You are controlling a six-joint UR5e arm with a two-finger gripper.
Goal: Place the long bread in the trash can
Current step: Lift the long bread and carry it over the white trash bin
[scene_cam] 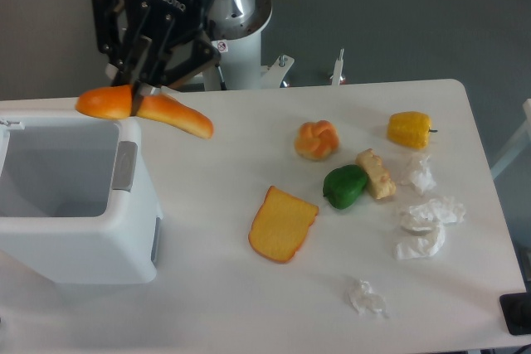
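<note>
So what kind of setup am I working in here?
Likely a lab test bench, not a kitchen: toy food such as the long bread in the gripper, a white table, and the arm's pedestal against a plain grey backdrop.

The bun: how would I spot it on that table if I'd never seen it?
Start at the big white bin on the left and look right across the table, past the flat yellow toast. The bun lies just beyond it, left of the green pepper. It alone is round, knotted and orange.
</note>
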